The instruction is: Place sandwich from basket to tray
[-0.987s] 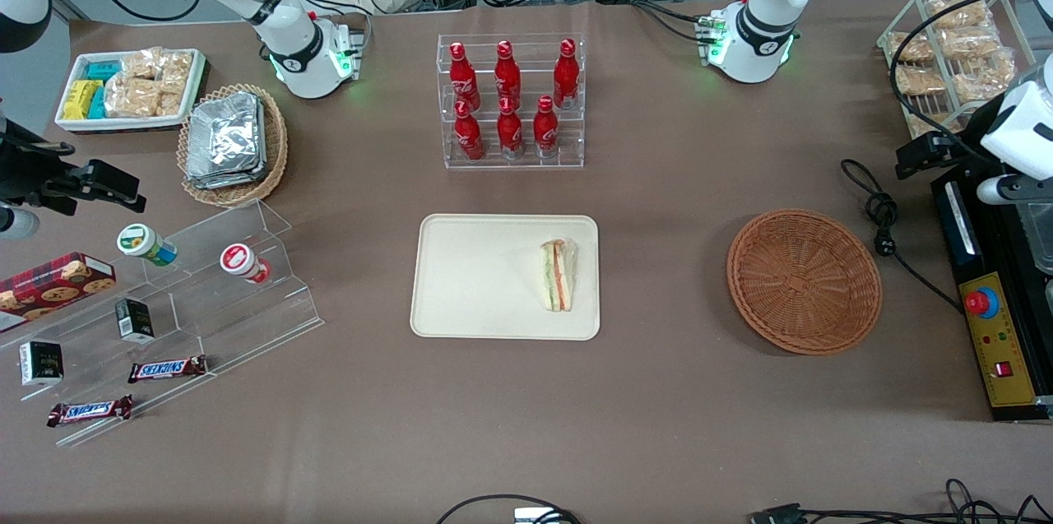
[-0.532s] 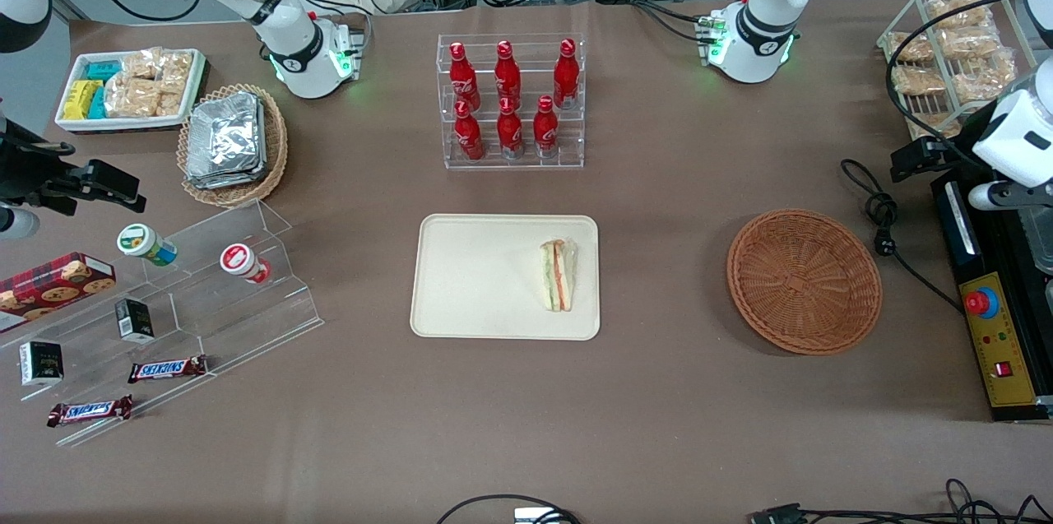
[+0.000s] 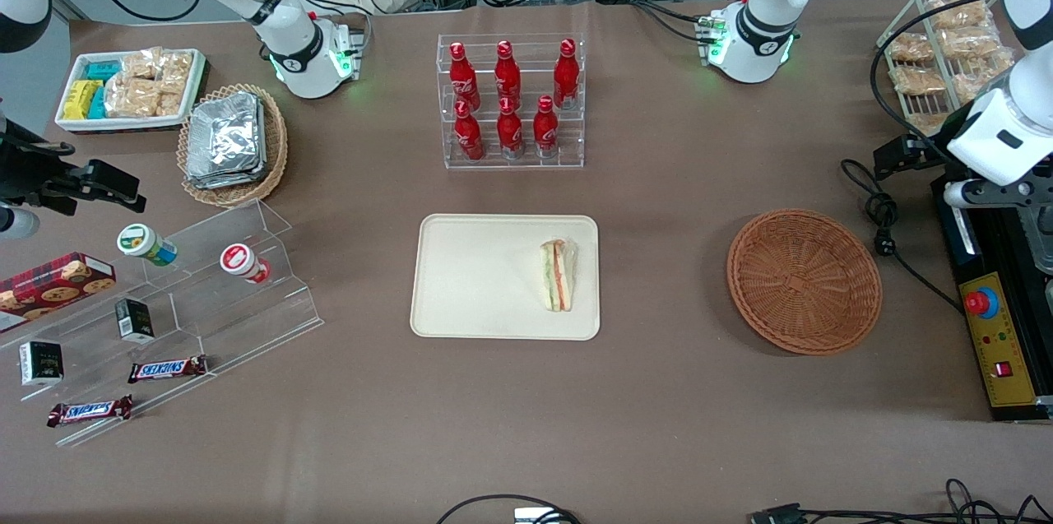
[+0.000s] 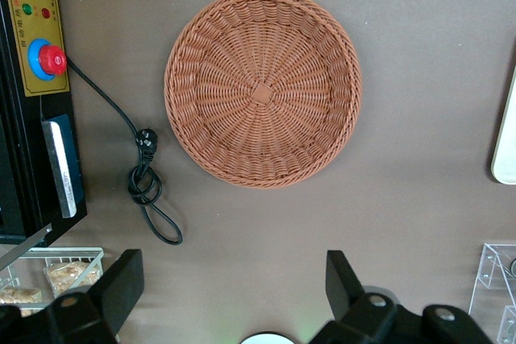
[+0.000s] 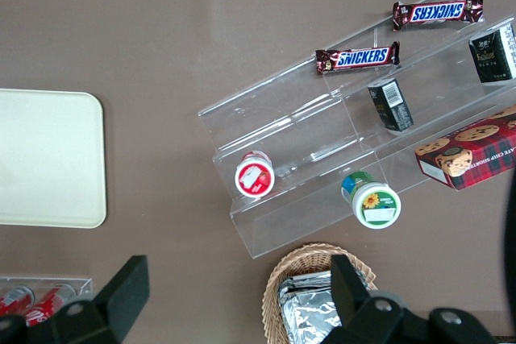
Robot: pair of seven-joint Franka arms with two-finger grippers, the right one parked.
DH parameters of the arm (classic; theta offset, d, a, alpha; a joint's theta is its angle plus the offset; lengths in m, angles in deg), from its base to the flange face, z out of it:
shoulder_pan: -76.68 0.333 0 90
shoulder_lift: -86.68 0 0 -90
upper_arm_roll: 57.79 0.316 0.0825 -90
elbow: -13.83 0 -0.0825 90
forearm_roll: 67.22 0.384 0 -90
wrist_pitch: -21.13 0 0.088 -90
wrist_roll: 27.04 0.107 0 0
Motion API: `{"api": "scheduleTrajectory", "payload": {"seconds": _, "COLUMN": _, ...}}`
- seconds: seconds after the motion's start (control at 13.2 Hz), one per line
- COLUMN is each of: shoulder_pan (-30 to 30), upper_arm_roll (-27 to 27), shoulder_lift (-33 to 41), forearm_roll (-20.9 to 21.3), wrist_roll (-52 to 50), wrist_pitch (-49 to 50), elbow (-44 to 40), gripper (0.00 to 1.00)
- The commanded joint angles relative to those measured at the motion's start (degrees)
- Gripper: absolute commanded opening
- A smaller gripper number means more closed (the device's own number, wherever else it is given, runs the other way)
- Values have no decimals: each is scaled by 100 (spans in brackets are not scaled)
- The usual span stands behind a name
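Triangular white-bread sandwich (image 3: 558,275) is seen lying on the flat cream rectangular tray (image 3: 477,277).
Round reddish-brown wicker basket (image 4: 263,96) is seen bare; the left gripper (image 4: 234,288) is held high above it, fingers spread wide, nothing gripped.

Two chocolate bars (image 5: 357,57) on the clear acrylic step stand (image 5: 322,151) carried the brand name SNICKERS in blue letters on white, plain to read in the right wrist view and again on both bars in the front view. The red bottles (image 3: 508,100) in the acrylic rack bore white script too small to read. The dark little boxes (image 5: 390,104), the plaid cookie box (image 5: 472,149) and the yellow control panel (image 3: 995,336) showed no lettering I could make out.
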Motion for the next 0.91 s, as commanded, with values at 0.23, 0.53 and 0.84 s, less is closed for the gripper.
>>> {"api": "scheduleTrajectory", "payload": {"seconds": 0.23, "shoulder_pan": -19, "upper_arm_roll": 11, "shoulder_lift": 61, "forearm_roll": -27, "wrist_roll": -63, "wrist_pitch": -84, "elbow": 71, "gripper": 100}}
{"api": "scheduleTrajectory", "payload": {"seconds": 0.53, "shoulder_pan": 7, "upper_arm_roll": 19, "shoulder_lift": -53, "forearm_roll": -27, "wrist_roll": -63, "wrist_pitch": -5, "elbow": -184, "gripper": 100}}
{"api": "scheduleTrajectory", "payload": {"seconds": 0.84, "shoulder_pan": 16, "upper_arm_roll": 20, "shoulder_lift": -203, "forearm_roll": -27, "wrist_roll": -54, "wrist_pitch": 118, "elbow": -413, "gripper": 100}}
